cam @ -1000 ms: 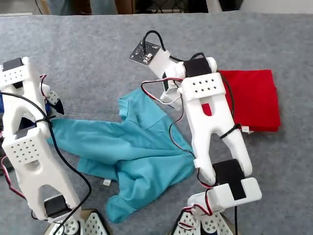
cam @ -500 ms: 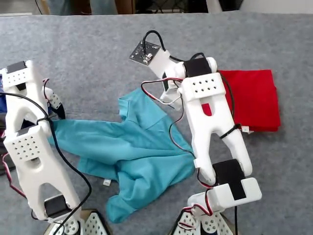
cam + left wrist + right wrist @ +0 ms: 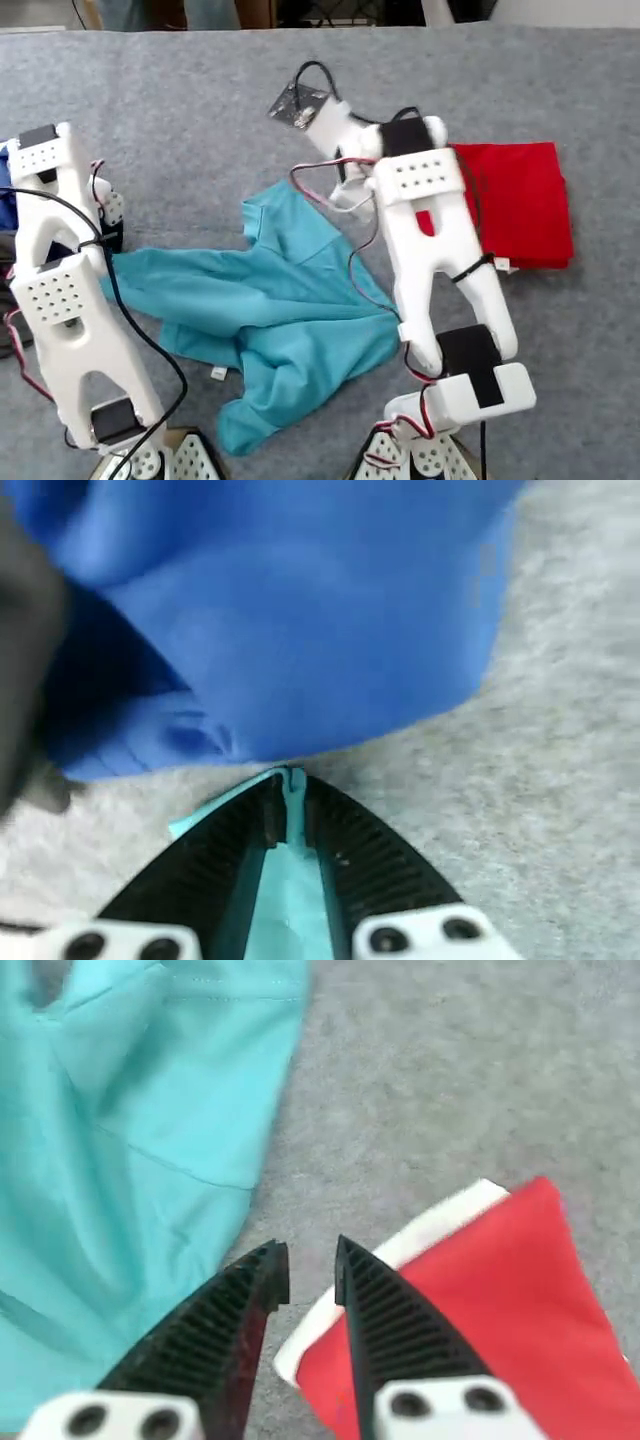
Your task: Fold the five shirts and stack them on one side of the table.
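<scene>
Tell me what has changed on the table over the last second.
The left arm edged slightly toward the other arm, its jaws shut on a sleeve of the rumpled teal fabric shirt. The right arm nudged a little toward the table's far edge, its jaws open and empty. The sleeve was taken hold of, and nothing was let go. The teal shirt's body and the folded red fabric shirt stayed put.

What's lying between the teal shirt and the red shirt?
Bare grey tabletop and a white strip edging the red shirt, in the right wrist view.
</scene>
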You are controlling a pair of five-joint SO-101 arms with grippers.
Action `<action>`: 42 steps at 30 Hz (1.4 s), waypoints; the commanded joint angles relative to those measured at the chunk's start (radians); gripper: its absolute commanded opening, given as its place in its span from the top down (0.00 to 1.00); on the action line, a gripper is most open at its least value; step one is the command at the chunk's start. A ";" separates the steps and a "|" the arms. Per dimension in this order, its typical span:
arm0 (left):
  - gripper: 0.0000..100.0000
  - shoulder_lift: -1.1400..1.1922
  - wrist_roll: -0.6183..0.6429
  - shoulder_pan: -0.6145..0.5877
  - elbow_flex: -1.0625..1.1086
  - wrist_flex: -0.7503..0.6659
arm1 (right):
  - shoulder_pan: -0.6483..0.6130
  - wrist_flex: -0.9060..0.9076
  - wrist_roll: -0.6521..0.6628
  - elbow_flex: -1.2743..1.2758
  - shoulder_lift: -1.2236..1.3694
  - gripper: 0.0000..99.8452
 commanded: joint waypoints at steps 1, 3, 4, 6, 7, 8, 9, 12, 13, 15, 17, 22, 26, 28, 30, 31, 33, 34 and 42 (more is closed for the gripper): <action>0.97 -0.026 -0.028 0.013 -0.107 0.012 | 0.057 -0.037 0.003 -0.067 -0.002 0.91; 0.97 -0.064 -0.048 0.010 -0.114 0.012 | 0.055 -0.040 0.003 -0.067 -0.002 0.91; 0.97 -0.092 -0.075 0.005 -0.111 0.012 | 0.048 -0.040 0.003 -0.067 -0.002 0.91; 0.97 -0.161 -0.137 -0.004 -0.088 0.012 | 0.015 -0.040 0.002 -0.067 -0.001 0.91; 0.97 -0.201 -0.169 -0.010 -0.070 0.012 | -0.005 -0.040 0.000 -0.067 -0.001 0.91; 0.97 -0.244 -0.201 -0.019 -0.041 0.012 | -0.025 -0.040 -0.015 -0.067 0.002 0.91; 0.97 -0.285 -0.227 -0.025 -0.001 0.012 | -0.048 -0.041 -0.043 -0.067 0.015 0.91; 0.97 -0.404 -0.293 -0.071 0.139 0.009 | -0.101 -0.066 -0.124 -0.101 0.101 0.91; 0.97 -0.440 -0.311 -0.101 0.176 0.008 | -0.118 -0.064 -0.143 -0.124 0.145 0.91; 0.97 -0.506 -0.353 -0.171 0.239 0.000 | -0.155 -0.035 -0.170 -0.205 0.248 0.91; 0.97 -0.562 -0.396 -0.243 0.297 -0.021 | -0.189 0.000 -0.198 -0.323 0.360 0.91; 0.97 -0.672 -0.459 -0.378 0.403 -0.064 | -0.219 0.078 -0.285 -0.727 0.657 0.91; 0.97 -0.713 -0.485 -0.440 0.460 -0.072 | -0.229 0.143 -0.318 -1.058 0.875 0.91; 0.97 -0.718 -0.497 -0.464 0.483 -0.086 | -0.239 0.146 -0.339 -1.211 0.980 0.91; 0.97 -0.723 -0.506 -0.484 0.501 -0.098 | -0.255 0.141 -0.365 -1.351 1.078 0.91; 0.97 -0.723 -0.514 -0.489 0.507 -0.104 | -0.267 0.137 -0.374 -1.414 1.122 0.91; 0.97 -0.718 -0.534 -0.486 0.519 -0.107 | -0.298 0.137 -0.384 -1.521 1.204 0.91; 0.97 -0.717 -0.539 -0.483 0.521 -0.107 | -0.313 0.137 -0.382 -1.563 1.244 0.91; 0.97 -0.717 -0.540 -0.426 0.676 -0.210 | -0.336 0.144 -0.476 -1.615 1.326 0.87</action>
